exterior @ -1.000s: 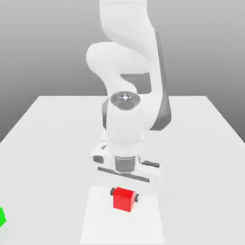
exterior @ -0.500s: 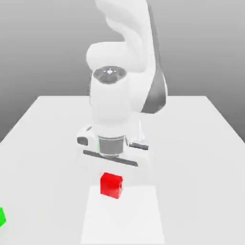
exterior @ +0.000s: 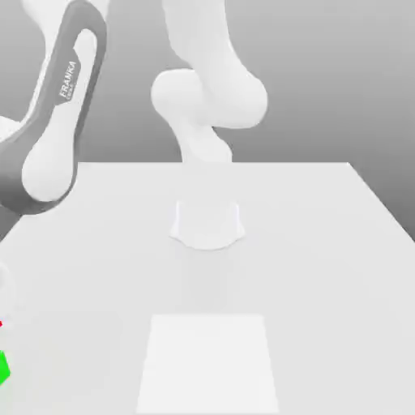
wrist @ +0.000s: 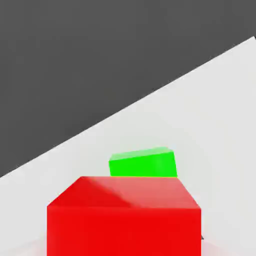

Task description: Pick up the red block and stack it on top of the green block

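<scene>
Reading "FRANKA" along the arm's dark panel (exterior: 68,81).

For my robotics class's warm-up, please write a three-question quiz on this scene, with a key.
1. Multiple choice: in the exterior view, where is the green block?
A) at the left edge
B) at the far edge of the table
C) on the white square

2. True or false: the red block already rests on the white square.

3. Fill in the blank: in the hand view, the block that looks larger is the ____ one.

Key: 1. A; 2. False; 3. red
</scene>
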